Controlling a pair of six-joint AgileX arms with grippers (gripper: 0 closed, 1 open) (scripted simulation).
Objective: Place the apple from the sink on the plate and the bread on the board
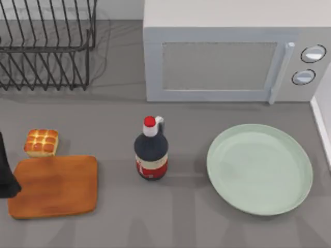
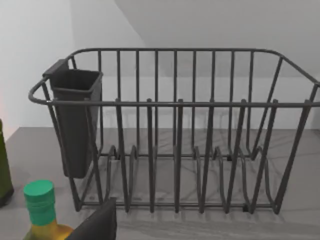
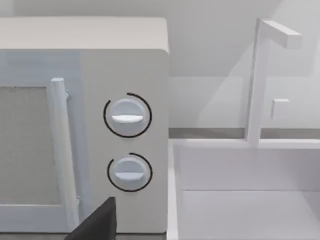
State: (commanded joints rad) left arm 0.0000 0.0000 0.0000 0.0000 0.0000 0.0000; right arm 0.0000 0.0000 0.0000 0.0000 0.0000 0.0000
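Note:
The bread (image 1: 41, 143) sits on the grey counter at the left, just behind the far left corner of the board (image 1: 54, 186). The plate (image 1: 259, 168) lies bare at the right. The apple is out of view. The white sink (image 3: 240, 200) with its tap (image 3: 260, 80) lies to the right of the microwave. My left arm (image 1: 6, 173) stands as a dark shape at the table's left edge, beside the board. A dark part of my left gripper (image 2: 97, 224) faces the dish rack. A dark part of my right gripper (image 3: 97, 222) faces the microwave's knobs.
A dark bottle with a red cap (image 1: 151, 150) stands mid-table between board and plate. The microwave (image 1: 232, 57) fills the back right and a wire dish rack (image 1: 46, 46) the back left. A green-capped oil bottle (image 2: 40, 210) stands near the rack. The sink's rim (image 1: 321, 124) borders the plate's right.

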